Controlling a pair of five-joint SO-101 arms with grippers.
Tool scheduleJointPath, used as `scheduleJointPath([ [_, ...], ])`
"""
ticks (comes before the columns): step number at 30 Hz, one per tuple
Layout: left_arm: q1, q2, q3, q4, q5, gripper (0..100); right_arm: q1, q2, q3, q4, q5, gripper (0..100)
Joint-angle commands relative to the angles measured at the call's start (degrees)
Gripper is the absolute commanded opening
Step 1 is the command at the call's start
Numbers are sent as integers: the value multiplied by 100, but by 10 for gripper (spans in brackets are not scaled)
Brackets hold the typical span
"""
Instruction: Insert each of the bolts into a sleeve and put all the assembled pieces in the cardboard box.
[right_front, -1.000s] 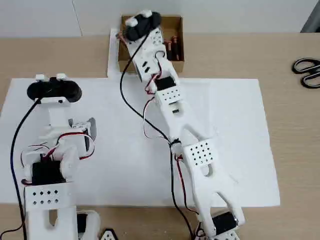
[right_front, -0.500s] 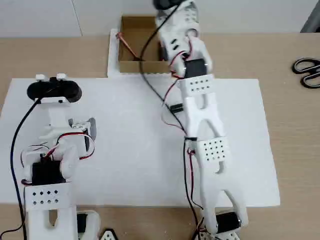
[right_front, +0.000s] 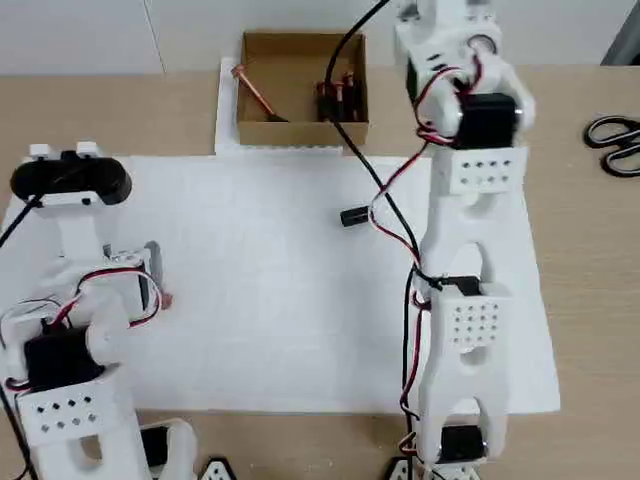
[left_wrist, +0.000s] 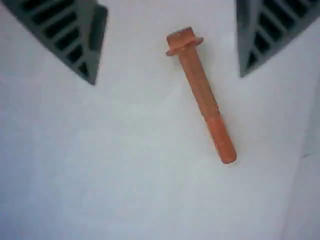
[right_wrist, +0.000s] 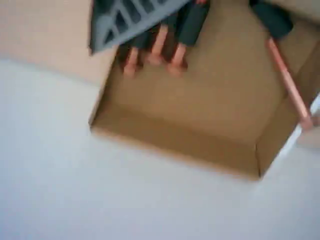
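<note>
The left claw (left_wrist: 167, 72) is hanging spread above the bolt (left_wrist: 201, 95), which is lying flat on the white sheet (left_wrist: 100, 175) between its fingers (left_wrist: 65, 35), head apparently nearest the claw, shaft slanting away. The right arm (right_front: 470, 150) is sitting well apart, by the cardboard box (right_front: 300, 130).

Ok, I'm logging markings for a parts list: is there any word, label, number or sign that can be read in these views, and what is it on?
None can be read. No print shows on the box, the bolt, the white sheet or the scissors.
</note>
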Motion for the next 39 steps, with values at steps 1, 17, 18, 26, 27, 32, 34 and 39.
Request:
scheduleJointPath([
  [1, -123, -88, -233, 132, -141, 175, 198, -831, -202, 1130, 62, 234],
  [17, -501, -88, -259, 202, -105, 175, 1103, -1569, 905, 1490, 79, 233],
  [18, -501, -88, -259, 202, -105, 175, 1147, -1569, 1090, 1490, 79, 233],
  [26, -492, -88, -251, 211, -97, 175, 1420, -1569, 2620, 1490, 62, 233],
  [27, -492, -88, -233, 211, -97, 175, 1429, -1569, 2804, 1490, 53, 233],
  [32, -492, -62, -233, 97, 413, 174, 1332, -1534, 3543, 1437, 44, 234],
  [34, -492, -88, -233, -44, 730, 174, 1226, -1525, 3666, 1437, 53, 234],
  [39, -484, -88, -224, -79, 1020, 174, 1244, -1552, 4202, 1446, 62, 234],
])
